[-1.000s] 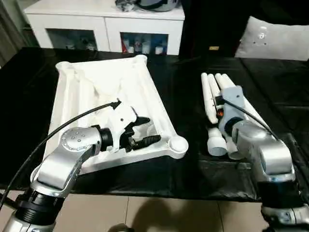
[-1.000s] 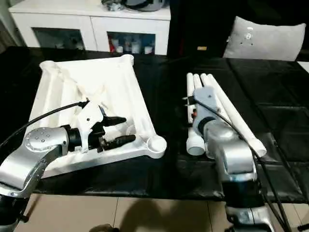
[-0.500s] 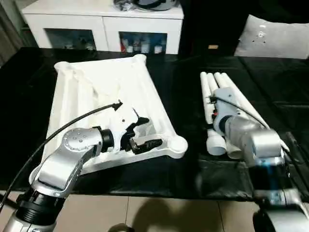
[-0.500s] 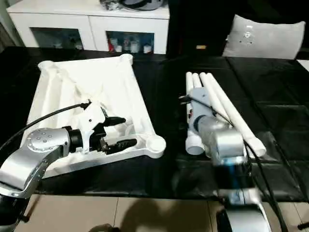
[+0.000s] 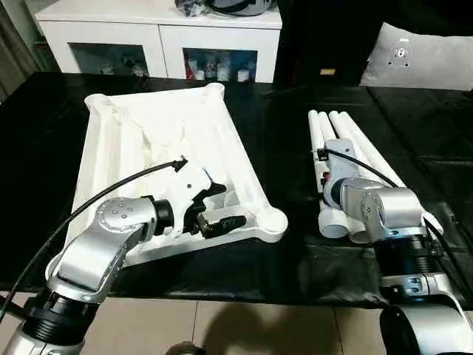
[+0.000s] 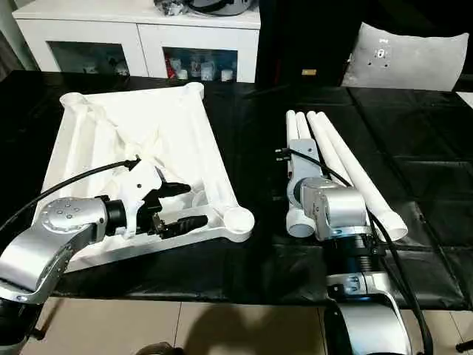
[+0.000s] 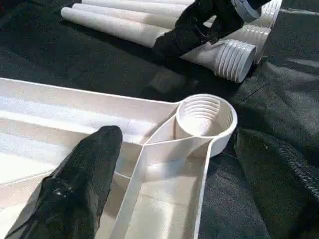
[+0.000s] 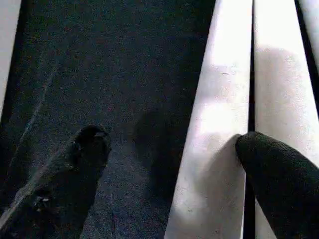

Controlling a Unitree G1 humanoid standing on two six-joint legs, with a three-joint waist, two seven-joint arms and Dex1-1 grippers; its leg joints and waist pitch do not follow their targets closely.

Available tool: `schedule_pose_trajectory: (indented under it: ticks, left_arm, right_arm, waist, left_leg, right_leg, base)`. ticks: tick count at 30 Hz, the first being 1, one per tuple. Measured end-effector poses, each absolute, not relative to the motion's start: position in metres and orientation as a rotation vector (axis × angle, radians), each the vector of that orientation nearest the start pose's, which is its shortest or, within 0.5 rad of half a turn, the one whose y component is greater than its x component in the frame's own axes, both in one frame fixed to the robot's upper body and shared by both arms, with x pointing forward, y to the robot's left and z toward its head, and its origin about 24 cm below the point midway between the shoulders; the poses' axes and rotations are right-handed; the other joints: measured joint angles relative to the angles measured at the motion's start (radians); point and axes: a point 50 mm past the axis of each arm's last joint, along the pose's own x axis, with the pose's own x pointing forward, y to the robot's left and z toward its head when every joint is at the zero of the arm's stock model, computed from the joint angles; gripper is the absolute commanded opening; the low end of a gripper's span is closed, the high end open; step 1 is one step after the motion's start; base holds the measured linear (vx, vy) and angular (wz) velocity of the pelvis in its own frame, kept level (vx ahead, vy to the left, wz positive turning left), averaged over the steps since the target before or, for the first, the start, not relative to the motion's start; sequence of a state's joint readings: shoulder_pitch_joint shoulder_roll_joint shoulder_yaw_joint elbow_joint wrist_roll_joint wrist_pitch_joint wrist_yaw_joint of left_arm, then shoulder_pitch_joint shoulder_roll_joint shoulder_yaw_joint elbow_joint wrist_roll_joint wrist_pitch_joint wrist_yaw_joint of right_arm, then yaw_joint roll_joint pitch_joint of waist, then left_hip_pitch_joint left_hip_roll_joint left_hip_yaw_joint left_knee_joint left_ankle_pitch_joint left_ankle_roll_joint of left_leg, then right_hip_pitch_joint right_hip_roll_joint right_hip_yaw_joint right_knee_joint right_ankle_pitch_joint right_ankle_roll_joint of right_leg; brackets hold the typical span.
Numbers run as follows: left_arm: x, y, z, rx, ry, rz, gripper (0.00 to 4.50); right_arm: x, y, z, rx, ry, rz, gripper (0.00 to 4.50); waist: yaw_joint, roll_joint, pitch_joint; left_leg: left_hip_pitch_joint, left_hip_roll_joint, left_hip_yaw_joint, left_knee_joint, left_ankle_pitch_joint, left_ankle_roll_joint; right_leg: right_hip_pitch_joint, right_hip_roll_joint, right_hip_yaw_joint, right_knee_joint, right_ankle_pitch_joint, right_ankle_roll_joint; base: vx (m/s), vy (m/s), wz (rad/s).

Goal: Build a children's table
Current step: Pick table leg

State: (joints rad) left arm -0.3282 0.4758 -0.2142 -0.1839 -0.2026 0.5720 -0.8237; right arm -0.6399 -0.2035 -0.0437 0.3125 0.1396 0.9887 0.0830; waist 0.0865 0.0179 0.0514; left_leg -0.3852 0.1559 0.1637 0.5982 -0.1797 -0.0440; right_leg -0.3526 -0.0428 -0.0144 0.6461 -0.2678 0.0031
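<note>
While the white table top point(image 5: 159, 159) is lying upside down on the black cloth point(image 5: 281, 259), ribbed underside up, the left gripper point(image 5: 214, 207) is hovering over its near right part with both black fingers spread apart, gripping nothing, just short of the threaded corner socket point(image 7: 204, 117). Well apart to the right, the four white legs point(image 6: 336, 159) are lying side by side on the cloth, and the right gripper point(image 8: 169, 164) is reaching down onto them with its fingers parted, one fingertip point(image 8: 271, 167) resting against a leg and the other over bare cloth
</note>
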Motion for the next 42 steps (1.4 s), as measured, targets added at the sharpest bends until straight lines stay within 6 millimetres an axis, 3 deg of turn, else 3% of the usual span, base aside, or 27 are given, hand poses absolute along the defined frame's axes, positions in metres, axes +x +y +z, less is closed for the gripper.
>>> schedule_pose_trajectory:
  ticks: [9,18,20,27,29,32,33,42]
  left_arm:
    - [0.274,0.132,0.104,0.292,0.285,-1.031,4.07]
    - [0.273,0.13,0.102,0.298,0.294,-1.042,4.07]
    - [0.272,0.129,0.101,0.299,0.297,-1.046,4.09]
    - [0.272,0.13,0.101,0.301,0.299,-1.045,4.09]
    - [0.272,0.13,0.101,0.301,0.299,-1.045,4.09]
    - [0.272,0.131,0.101,0.305,0.301,-1.043,4.09]
    - [0.272,0.131,0.101,0.305,0.301,-1.043,4.09]
    - [0.272,0.131,0.101,0.305,0.301,-1.041,4.09]
  right_arm:
    - [0.342,-0.164,0.076,-0.033,0.683,0.074,4.5]
    - [0.335,-0.153,0.065,0.027,0.754,0.129,4.5]
    - [0.335,-0.154,0.065,0.047,0.758,0.128,4.15]
    - [0.334,-0.154,0.064,0.102,0.765,0.13,3.68]
    - [0.334,-0.154,0.064,0.117,0.769,0.13,3.36]
    - [0.333,-0.155,0.064,0.127,0.776,0.127,3.33]
    - [0.333,-0.155,0.064,0.129,0.777,0.127,3.07]
    - [0.334,-0.157,0.063,0.184,0.795,0.118,2.51]
  waist:
    - [0.0,0.0,0.0]
    - [0.0,0.0,0.0]
    - [0.0,0.0,0.0]
    - [0.0,0.0,0.0]
    - [0.0,0.0,0.0]
    - [0.0,0.0,0.0]
    - [0.0,0.0,0.0]
    - [0.0,-0.001,0.0]
  left_leg:
    - [0.0,0.0,0.0,0.0,0.0,0.0]
    - [0.0,0.0,0.001,-0.001,0.0,0.0]
    - [0.0,0.0,0.001,-0.001,0.0,0.0]
    - [0.0,0.0,0.002,-0.001,0.0,0.0]
    - [0.0,0.001,0.002,-0.001,0.0,0.0]
    - [0.0,0.001,0.002,-0.001,0.0,0.0]
    - [0.0,0.001,0.002,-0.001,0.0,0.0]
    - [0.0,0.001,0.002,-0.001,0.0,-0.001]
  right_leg:
    - [0.0,0.0,0.0,0.0,0.0,0.0]
    - [-0.001,0.0,0.001,0.0,0.0,0.0]
    - [-0.001,0.0,0.001,0.0,0.0,0.0]
    - [-0.001,0.0,0.001,0.0,0.0,0.0]
    - [-0.001,0.0,0.001,0.0,0.0,0.0]
    - [-0.001,0.0,0.001,0.0,0.0,0.0]
    - [-0.001,0.0,0.001,0.0,0.0,0.0]
    - [-0.001,0.0,0.001,0.0,0.0,0.0]
  base:
    - [0.0,0.0,0.0]
    - [0.0,0.0,0.0]
    - [0.0,0.0,0.0]
    - [0.0,0.0,0.0]
    - [0.0,0.0,0.0]
    - [0.0,0.0,0.0]
    - [0.0,0.0,0.0]
    - [0.0,0.0,0.0]
